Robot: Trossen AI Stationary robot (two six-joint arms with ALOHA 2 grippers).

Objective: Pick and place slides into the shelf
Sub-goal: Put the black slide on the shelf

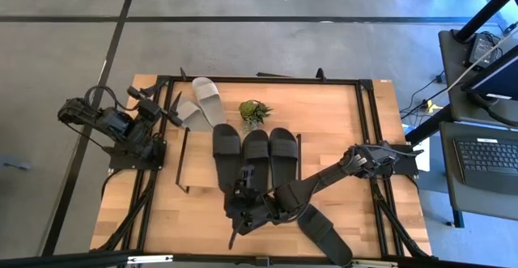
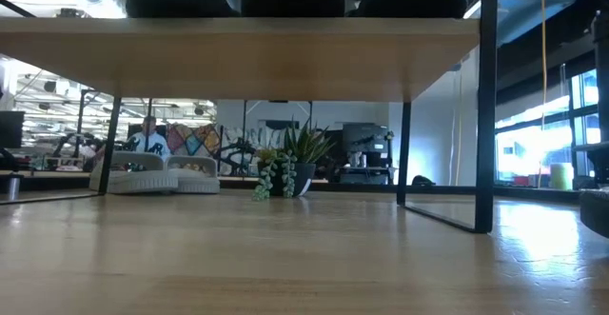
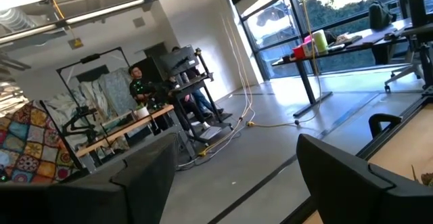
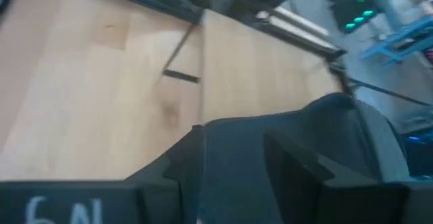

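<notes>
A light wooden tabletop (image 1: 324, 138) carries the shelf (image 1: 198, 171), where three black slides (image 1: 255, 151) are seen. At the shelf's near edge the right gripper (image 1: 241, 193) hangs partly open over the leftmost slide (image 1: 227, 151). The left gripper (image 1: 166, 110), spread wide, is parked left of the shelf. Light, flexible rubber is judged; the heel is best pinched.

Bare shelf (image 1: 197, 159) board leftward — potted plant (image 1: 254, 112) behind

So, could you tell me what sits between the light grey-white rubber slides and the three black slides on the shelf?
In the high view, the small green potted plant sits between them.
</notes>
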